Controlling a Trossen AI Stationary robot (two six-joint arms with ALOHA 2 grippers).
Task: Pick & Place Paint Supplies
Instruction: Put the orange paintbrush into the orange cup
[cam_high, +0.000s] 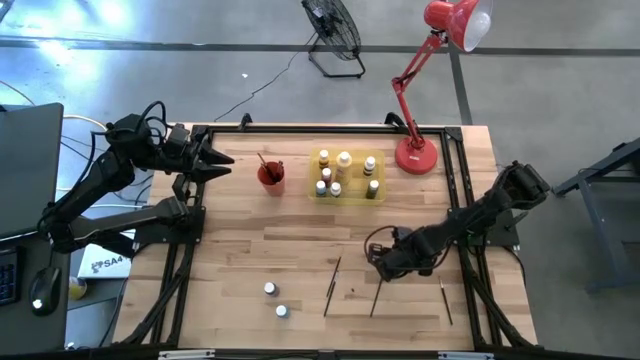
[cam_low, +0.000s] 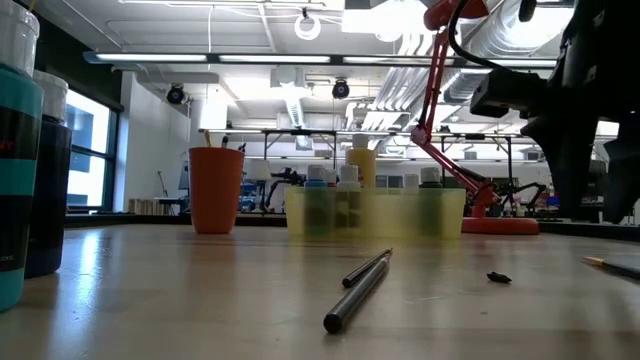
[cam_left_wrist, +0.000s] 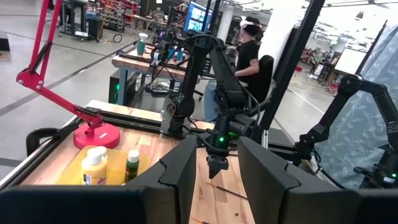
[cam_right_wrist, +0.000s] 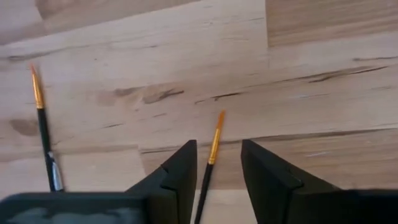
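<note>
My right gripper (cam_high: 383, 268) points down over the table's near right part, open. Its fingers stand on either side of a thin paintbrush (cam_right_wrist: 217, 124) with an orange ferrule, lying flat, without touching it. A second brush (cam_right_wrist: 42, 130) lies beside it. The high view shows four brushes on the wood (cam_high: 332, 285) (cam_high: 377, 297) (cam_high: 446, 300) and two white-capped bottles (cam_high: 270, 289) (cam_high: 281, 311) standing near the front. Several more bottles stand in the yellow tray (cam_high: 345, 192). My left gripper (cam_high: 215, 160) waits open at the far left, above the table.
A red cup (cam_high: 270, 176) holding brushes stands left of the tray. A red desk lamp's base (cam_high: 417, 156) sits at the far right. Black frame rails run along both sides. A small dark scrap (cam_low: 498, 277) lies on the wood. A person sits beyond the table (cam_left_wrist: 249, 50).
</note>
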